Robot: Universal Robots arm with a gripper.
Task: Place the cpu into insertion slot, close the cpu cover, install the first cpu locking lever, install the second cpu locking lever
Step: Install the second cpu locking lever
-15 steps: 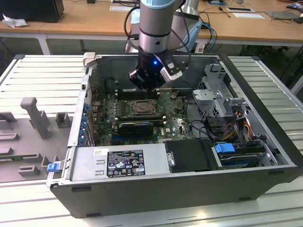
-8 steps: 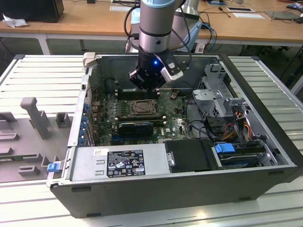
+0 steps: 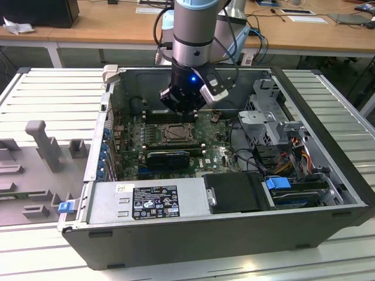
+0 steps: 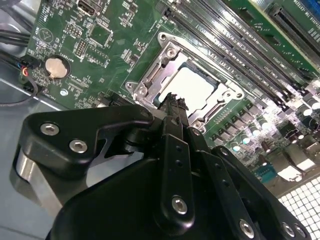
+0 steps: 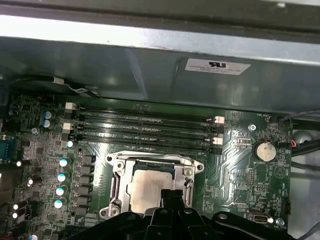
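CPU (image 5: 148,187) placement looks pretty much done already: the pale square chip is seen sitting flat in the insertion slot (image 5: 116,186), face up, edges lined up square with the socket frame, so no real long axis can be picked out.

Going from the exterior view's left, a grey fixture tray (image 3: 35,152) is parked beside the open computer case (image 3: 234,234), then the green motherboard (image 3: 220,153) with the socket near its middle, then the drive cage (image 3: 266,114) further right.

The gripper (image 4: 172,100) is hung right over the socket, and the fingertips appear pinched together with nothing held between them.

The cpu cover (image 4: 150,72) seems to be laid down around the chip as a silver frame, though whether it's fully shut can't be told. No locking levers could be made out for sure, so those two steps are judged as still left.

The long black memory slots (image 5: 142,127) run alongside the socket.
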